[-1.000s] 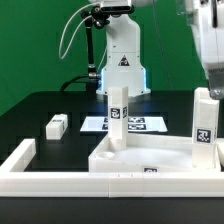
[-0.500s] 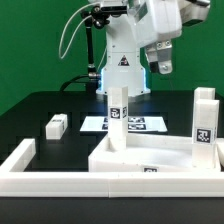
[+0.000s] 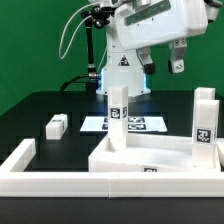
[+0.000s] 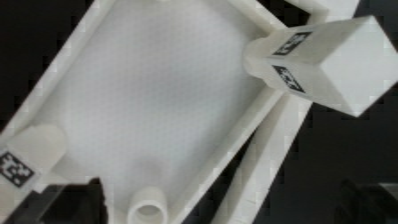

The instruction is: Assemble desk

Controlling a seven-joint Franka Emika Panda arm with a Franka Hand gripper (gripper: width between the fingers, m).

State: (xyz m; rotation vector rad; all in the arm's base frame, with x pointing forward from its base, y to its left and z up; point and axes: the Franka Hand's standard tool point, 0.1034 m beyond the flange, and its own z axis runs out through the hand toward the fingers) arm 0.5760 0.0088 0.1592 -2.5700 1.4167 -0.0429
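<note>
The white desk top (image 3: 160, 152), a rimmed tray, lies at the front right of the table. One leg block (image 3: 118, 113) stands upright at its far left corner. Two more leg blocks stand at its right side, one behind the other. A fourth leg block (image 3: 57, 125) lies loose on the black table to the left. My gripper (image 3: 164, 64) hangs high above the tray, open and empty, with its fingers spread. The wrist view looks down into the tray (image 4: 169, 100), with a tagged leg block (image 4: 324, 66) at one rim and another (image 4: 25, 152) at the opposite side.
The marker board (image 3: 140, 123) lies flat behind the tray, in front of the robot base (image 3: 122, 70). A long white bar with side pieces running back from its ends (image 3: 40, 178) runs along the table's front edge.
The arm has swung from the exterior view's far right edge toward the middle, and the gripper has come fully into view above the tray. The parts have not moved.
</note>
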